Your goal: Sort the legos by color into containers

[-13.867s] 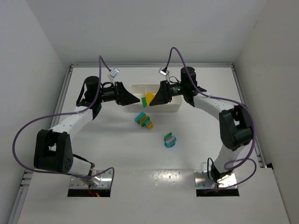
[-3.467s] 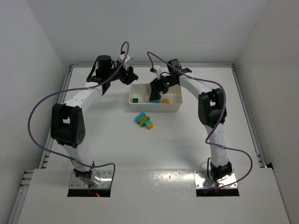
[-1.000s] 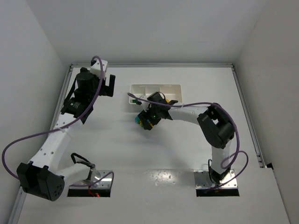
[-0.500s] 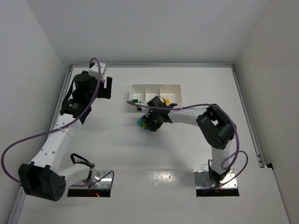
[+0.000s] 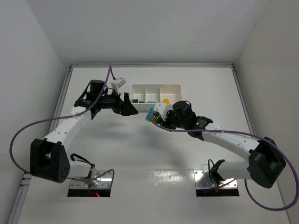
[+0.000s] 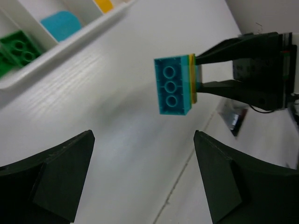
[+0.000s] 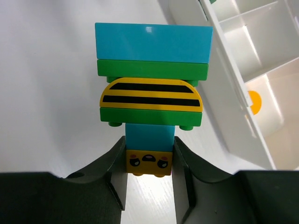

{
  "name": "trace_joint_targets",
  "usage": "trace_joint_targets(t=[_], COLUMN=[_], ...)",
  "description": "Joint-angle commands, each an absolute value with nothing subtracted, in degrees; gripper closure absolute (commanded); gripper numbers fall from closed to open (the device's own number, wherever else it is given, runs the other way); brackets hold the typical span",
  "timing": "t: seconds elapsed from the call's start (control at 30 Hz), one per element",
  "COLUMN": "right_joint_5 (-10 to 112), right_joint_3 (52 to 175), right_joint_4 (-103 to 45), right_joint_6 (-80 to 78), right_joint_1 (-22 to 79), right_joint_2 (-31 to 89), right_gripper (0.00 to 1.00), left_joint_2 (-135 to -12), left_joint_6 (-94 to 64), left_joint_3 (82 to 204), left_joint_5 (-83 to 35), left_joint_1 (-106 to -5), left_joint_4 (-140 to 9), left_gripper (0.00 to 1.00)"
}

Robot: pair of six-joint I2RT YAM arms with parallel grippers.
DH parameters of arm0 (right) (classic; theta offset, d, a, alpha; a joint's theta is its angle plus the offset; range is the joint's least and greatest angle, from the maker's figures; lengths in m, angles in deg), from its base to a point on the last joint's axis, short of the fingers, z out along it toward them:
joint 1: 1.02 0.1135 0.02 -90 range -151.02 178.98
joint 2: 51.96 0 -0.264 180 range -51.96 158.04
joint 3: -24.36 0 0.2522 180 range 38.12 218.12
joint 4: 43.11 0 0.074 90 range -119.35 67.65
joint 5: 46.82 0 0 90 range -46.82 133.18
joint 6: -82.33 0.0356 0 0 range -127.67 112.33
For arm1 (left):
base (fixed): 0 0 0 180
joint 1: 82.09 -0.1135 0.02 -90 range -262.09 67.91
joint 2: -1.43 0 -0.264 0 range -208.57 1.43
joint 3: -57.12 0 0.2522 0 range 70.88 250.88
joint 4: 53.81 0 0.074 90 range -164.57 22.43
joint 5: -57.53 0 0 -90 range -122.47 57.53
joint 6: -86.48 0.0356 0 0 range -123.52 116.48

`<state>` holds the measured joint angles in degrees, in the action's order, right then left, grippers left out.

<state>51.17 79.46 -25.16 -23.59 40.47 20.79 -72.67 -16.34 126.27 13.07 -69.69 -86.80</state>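
Observation:
My right gripper (image 7: pixel 149 150) is shut on a multicoloured lego clump (image 7: pixel 153 74) of cyan, green and striped yellow bricks, gripped at its cyan and yellow-face end. In the top view the clump (image 5: pixel 152 115) hangs above the table in front of the white tray (image 5: pixel 155 87), held by my right gripper (image 5: pixel 159 119). My left gripper (image 5: pixel 131 111) is open and empty, just left of the clump and pointing at it. In the left wrist view the clump (image 6: pixel 175 86) floats ahead of my open left gripper (image 6: pixel 144 140). The tray's compartments hold a green brick (image 6: pixel 16 49), a cyan piece (image 6: pixel 58 25) and a yellow piece (image 6: pixel 103 4).
The tray's near wall (image 7: pixel 229 79) lies right of the clump in the right wrist view, with a yellow piece (image 7: pixel 254 100) inside. The table's raised rails (image 5: pixel 65 93) run along both sides and the back. The arm bases (image 5: pixel 91 179) sit at the near edge.
My right gripper has lifted the clump off the table and drawn back to the right. My left gripper has swung in from the far left to face the clump.

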Motion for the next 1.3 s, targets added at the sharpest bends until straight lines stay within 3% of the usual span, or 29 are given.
trace_joint_targets(t=[0.0,0.67,0.77,0.8,0.87,0.9,0.93,1.27], right_joint_5=[50.65,48.19,47.57,47.57,46.96,45.65,45.64,43.08], right_joint_3=[80.12,87.16,87.16,86.64,86.63,86.11,86.1,77.15], right_joint_4=[-31.19,-33.04,-33.04,-33.04,-32.51,-32.51,-32.51,-22.5], right_joint_6=[-26.21,-26.21,-26.21,-26.21,-26.21,-26.21,-25.69,-19.97], right_joint_1=[41.42,46.09,46.61,47.13,47.14,47.14,47.14,42.66], right_joint_2=[20.02,24.16,24.16,24.16,24.16,24.16,24.16,15.47], right_gripper=[1.0,1.0,1.0,1.0,1.0,1.0,1.0,1.0], left_joint_2=[-74.93,-81.98,-82.5,-83.03,-83.03,-83.03,-83.03,-77.67], left_joint_6=[-22.76,-23.38,-23.38,-23.38,-23.38,-23.38,-23.38,-20.06], left_joint_3=[129.14,131.7,131.7,131.7,131.7,131.7,131.7,127.49], left_joint_5=[24.21,23.69,24.47,25.09,26.84,26.85,26.85,28.61], left_joint_1=[-68.21,-65.04,-65.04,-65.04,-65.04,-65.04,-65.04,-68.9], left_joint_4=[-82.17,-80.41,-79.18,-79.18,-78.56,-78.56,-78.56,-79.7], left_gripper=[0.06,0.11,0.28,0.44,0.63,0.85,0.97,1.0])
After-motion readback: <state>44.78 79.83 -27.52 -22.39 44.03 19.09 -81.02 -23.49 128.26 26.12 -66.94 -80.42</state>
